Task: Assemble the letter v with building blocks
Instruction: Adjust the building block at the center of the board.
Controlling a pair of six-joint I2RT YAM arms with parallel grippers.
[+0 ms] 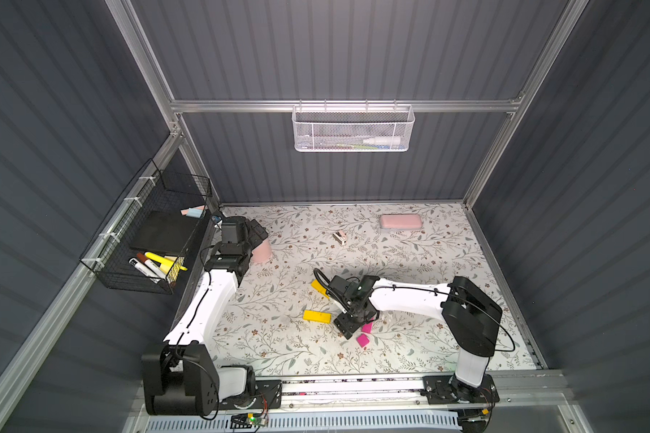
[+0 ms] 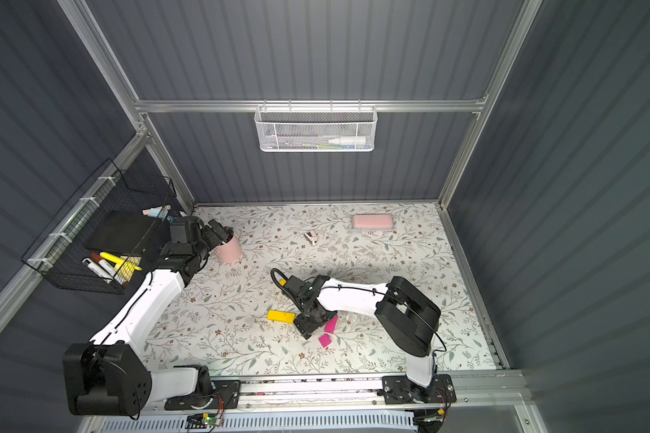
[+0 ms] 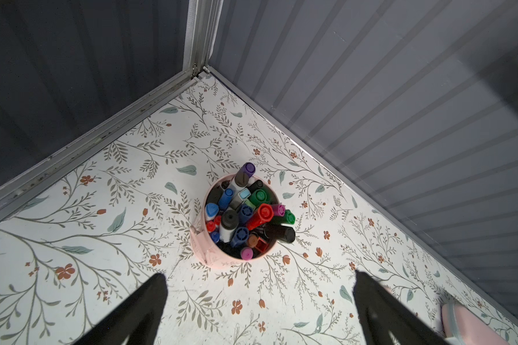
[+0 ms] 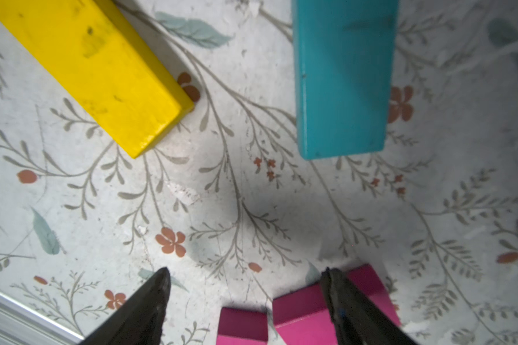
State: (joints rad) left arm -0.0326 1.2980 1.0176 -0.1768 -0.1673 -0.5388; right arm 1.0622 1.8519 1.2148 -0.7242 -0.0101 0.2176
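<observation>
In the right wrist view my right gripper point(image 4: 245, 274) hangs open just above the table. A short magenta brick point(image 4: 241, 325) lies between its fingers, untouched, and a long magenta brick point(image 4: 302, 307) lies partly under one finger. Beyond them lie a yellow brick point(image 4: 96, 68) and a teal brick point(image 4: 341, 77), slanting apart. In both top views the right gripper point(image 1: 349, 329) point(image 2: 308, 327) covers the teal brick. A yellow brick point(image 1: 316, 316) lies to its left, and a second yellow brick point(image 1: 319, 288) shows under the arm. My left gripper point(image 3: 259, 276) is open and empty near the far left corner.
A pink cup of markers point(image 3: 237, 215) stands just ahead of the left gripper. A pale pink case point(image 1: 400, 222) and a small white clip point(image 1: 340, 238) lie towards the back. A black wire basket point(image 1: 147, 240) hangs on the left wall and a white mesh basket point(image 1: 353, 129) on the back wall.
</observation>
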